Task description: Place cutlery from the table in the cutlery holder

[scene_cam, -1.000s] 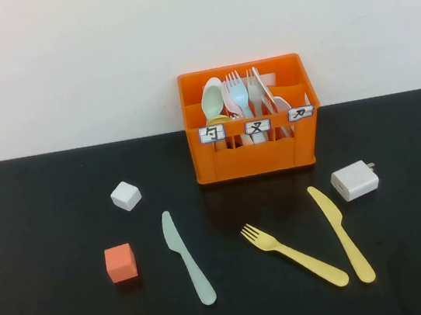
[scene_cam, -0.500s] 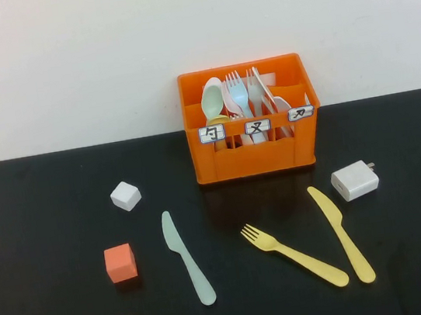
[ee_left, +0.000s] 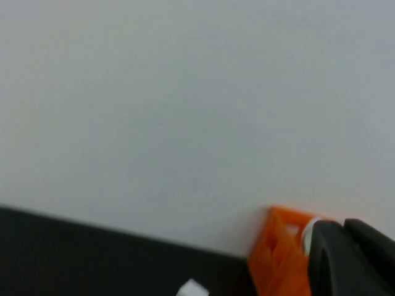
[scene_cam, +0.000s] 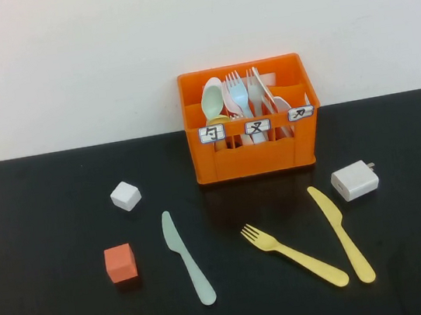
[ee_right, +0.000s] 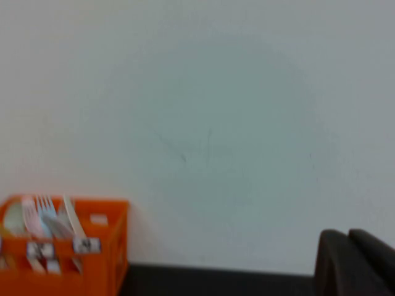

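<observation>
Jaws are shut on nothing on both the left gripper [ee_left: 349, 259] and right gripper [ee_right: 355, 262], both facing the orange holder [scene_cam: 250, 118].

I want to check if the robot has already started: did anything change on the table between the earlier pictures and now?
Nothing visibly changed. The green knife, yellow fork and yellow knife lie where they were before the cutlery holder. The left gripper and right gripper show only at their wrist views' edges, off the table.
</observation>
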{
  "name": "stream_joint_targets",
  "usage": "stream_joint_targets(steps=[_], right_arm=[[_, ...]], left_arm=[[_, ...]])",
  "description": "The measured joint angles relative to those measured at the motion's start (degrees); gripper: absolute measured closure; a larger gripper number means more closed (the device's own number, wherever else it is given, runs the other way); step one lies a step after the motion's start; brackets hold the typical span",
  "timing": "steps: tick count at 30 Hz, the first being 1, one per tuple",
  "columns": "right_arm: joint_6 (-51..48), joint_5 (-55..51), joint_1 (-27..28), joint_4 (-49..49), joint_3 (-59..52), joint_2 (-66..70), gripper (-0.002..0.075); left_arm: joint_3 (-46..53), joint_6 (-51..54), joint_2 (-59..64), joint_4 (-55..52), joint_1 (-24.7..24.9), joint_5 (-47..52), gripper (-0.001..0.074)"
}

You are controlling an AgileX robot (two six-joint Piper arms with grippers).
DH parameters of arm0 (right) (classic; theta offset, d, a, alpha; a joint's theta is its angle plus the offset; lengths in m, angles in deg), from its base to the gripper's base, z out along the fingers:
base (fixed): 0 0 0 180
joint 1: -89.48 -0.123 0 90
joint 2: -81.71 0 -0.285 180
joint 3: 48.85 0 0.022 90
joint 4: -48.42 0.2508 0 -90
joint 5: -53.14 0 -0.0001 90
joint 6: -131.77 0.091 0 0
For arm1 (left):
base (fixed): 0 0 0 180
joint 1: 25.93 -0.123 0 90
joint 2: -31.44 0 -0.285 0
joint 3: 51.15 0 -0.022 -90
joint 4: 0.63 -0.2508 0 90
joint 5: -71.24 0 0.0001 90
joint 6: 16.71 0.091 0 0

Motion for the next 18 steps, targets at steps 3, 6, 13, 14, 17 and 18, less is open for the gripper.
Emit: stream_joint_targets(steps=[3, 6, 13, 14, 17, 18], right_arm=[[-4.69, -5.12, 0.0, -0.02, 4.11, 5.08, 0.0728], [-7.84, -9.69, 0.0, 0.08, 7.13, 10.24, 0.0728], [-17.57, -20.91, 0.0, 5.78, 8.6, 21.74, 0.0728], [-19.76, -22.18, 0.0, 7.13, 8.6, 23.16, 0.0728], [-25.68, -24.4, 0.0, 11.79, 8.6, 26.56, 0.0728], [-27.78, -24.85, 0.0, 13.31, 8.6, 27.42, 0.0728]], left_arm=[[-4.63, -0.12, 7.05, 0.63, 0.0, 9.24, 0.0736], [-6.17, -0.12, 14.1, 1.49, 0.0, 14.8, 0.0736], [-5.84, 0.47, 27.47, 9.32, 0.1, 18.21, 0.0737], [-5.84, 1.53, 29.59, 10.86, 0.1, 18.52, 0.0737], [-6.13, 6.49, 35.9, 17.41, 0.1, 20.77, 0.0736], [-6.6, 8.43, 38.29, 19.93, 0.1, 21.74, 0.0736]])
